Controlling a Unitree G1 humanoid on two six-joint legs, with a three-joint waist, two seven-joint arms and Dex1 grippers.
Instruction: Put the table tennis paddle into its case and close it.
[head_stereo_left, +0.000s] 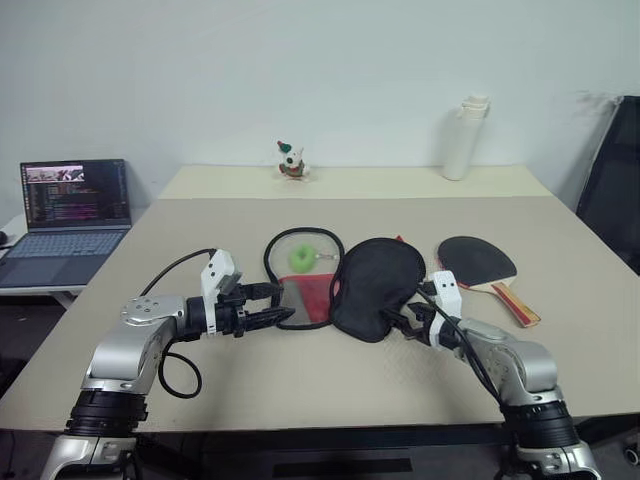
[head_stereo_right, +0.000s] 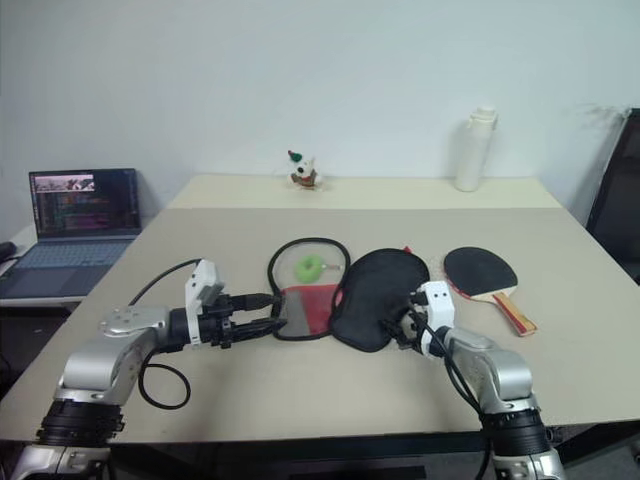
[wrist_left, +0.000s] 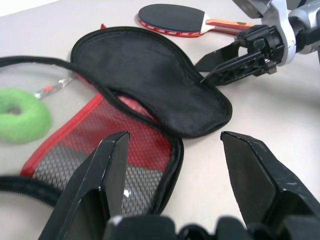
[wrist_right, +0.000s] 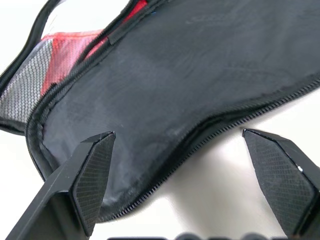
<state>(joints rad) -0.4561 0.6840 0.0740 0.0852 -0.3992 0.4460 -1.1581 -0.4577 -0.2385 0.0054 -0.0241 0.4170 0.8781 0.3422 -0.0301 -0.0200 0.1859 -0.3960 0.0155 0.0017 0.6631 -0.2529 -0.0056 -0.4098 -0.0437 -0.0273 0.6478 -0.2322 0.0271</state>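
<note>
case (head_stereo_left: 340, 280) unzipped – green ring (head_stereo_left: 302, 258) inside | paddle (head_stereo_left: 480, 262) outside | both end effectors spread, empty

Laptop (head_stereo_left: 72, 215) left, figurine (head_stereo_left: 291, 161) & white bottle (head_stereo_left: 465, 138) at table (head_stereo_left: 250, 390) rear

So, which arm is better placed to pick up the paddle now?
The right. The paddle lies on the right side of the table, beyond the right pincer; the left pincer is at the case.

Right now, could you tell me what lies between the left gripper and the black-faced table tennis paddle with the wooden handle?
The opened black fabric case lies between the left gripper and the paddle, seen in both eye views.
</note>
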